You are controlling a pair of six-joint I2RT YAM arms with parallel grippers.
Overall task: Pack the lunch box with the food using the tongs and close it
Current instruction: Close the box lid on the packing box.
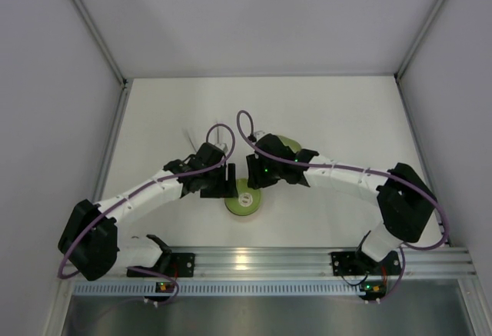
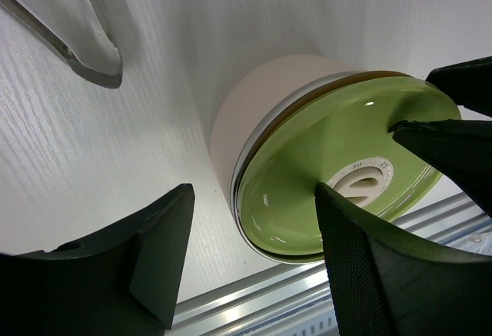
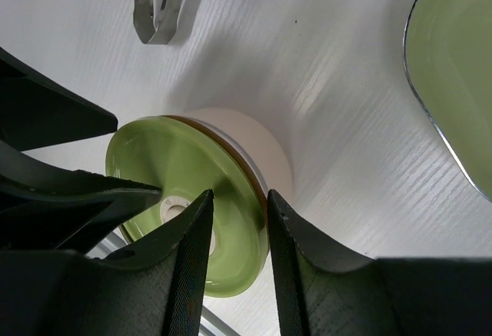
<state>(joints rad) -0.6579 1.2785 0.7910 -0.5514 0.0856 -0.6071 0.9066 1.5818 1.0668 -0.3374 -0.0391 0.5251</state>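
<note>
— Where was the lunch box (image 2: pixel 246 105)?
— Near the table's (image 1: pixel 323 113) front edge, between both arms, green lid (image 2: pixel 307 167) on it. The tongs (image 2: pixel 104 73) lay beyond it.
— The left gripper (image 2: pixel 254 197)?
— Half open astride the box's rim, holding nothing.
— The right gripper (image 3: pixel 239 197)?
— Fingers narrowly apart over the lid; I couldn't tell whether they gripped it.

Green lid (image 2: pixel 307 171) on lunch box (image 2: pixel 246 98) (tongs (image 2: pixel 104 73) beside).

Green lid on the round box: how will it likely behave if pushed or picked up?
The lid shines with sharp reflections, so it is probably hard, stiff and slippery to pinch. It looks thin, so likely light. It sits flat on the squat box, so a sideways push would more likely slide both than tip them.
</note>
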